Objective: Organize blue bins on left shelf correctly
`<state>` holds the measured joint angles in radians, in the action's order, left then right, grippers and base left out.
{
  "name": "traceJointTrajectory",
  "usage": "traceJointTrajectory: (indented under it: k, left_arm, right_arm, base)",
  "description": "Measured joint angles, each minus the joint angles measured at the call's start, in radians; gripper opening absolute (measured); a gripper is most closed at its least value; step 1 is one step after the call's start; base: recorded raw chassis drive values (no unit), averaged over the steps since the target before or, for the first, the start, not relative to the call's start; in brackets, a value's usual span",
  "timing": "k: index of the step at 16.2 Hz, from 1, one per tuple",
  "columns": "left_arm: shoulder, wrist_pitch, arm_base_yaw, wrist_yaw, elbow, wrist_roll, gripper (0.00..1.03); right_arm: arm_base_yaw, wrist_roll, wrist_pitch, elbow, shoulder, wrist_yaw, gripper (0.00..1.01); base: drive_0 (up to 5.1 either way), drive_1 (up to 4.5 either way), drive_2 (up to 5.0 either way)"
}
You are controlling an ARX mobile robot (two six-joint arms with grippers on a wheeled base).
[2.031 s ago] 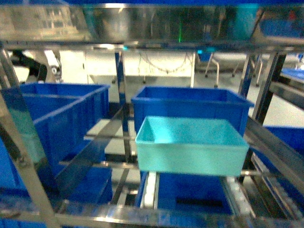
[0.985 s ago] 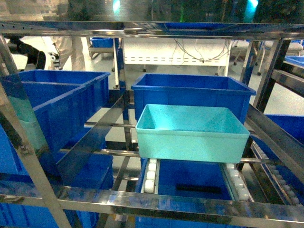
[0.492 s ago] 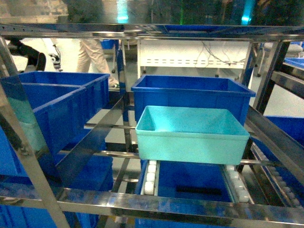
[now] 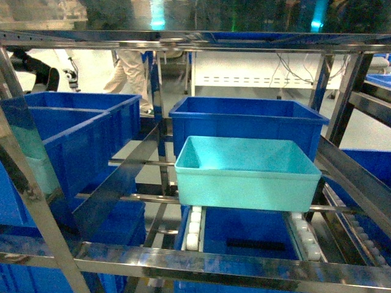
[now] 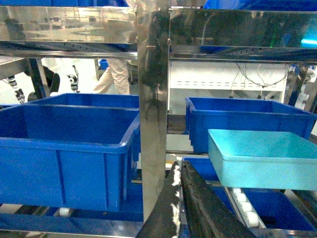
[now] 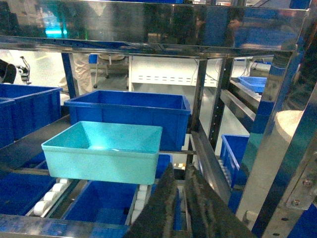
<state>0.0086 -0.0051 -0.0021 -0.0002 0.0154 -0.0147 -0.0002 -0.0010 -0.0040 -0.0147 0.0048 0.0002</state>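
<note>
Turquoise bin (image 4: 247, 173): on white roller track (image 4: 195, 224) of steel shelf (image 4: 201, 264), just before royal-blue crate (image 4: 244, 125). Glossy thin plastic, sloped smooth walls, rolled rim; empty. Likely light, slightly flexible, slippery; best taken at rim or by opposite side walls. Left gripper (image 5: 179, 173), right gripper (image 6: 179, 178): pressed together, holding nothing, short of shelf.

Turquoise bin (image 6: 106, 151) sits on white rollers (image 6: 49, 193) at nine o'clock, royal-blue crate (image 6: 130, 113) touching behind; right gripper (image 6: 181, 208) fingers nearly together at six
</note>
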Motion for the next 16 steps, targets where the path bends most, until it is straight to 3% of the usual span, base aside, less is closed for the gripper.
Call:
traceJointTrajectory:
  k: [7,8,16]
  left_arm:
    - [0.0,0.0,0.0,0.0,0.0,0.001,0.92]
    - [0.0,0.0,0.0,0.0,0.0,0.002,0.99]
    - [0.0,0.0,0.0,0.0,0.0,0.001,0.98]
  right_arm:
    - [0.0,0.0,-0.001,0.0,0.0,0.0,0.94]
    - [0.0,0.001,0.0,0.0,0.0,0.0,0.99]
    - [0.0,0.001,-0.001,0.0,0.0,0.0,0.98]
  base:
    - [0.0,0.0,0.0]
    - [0.0,0.0,0.0]
    - [0.0,0.0,0.0]
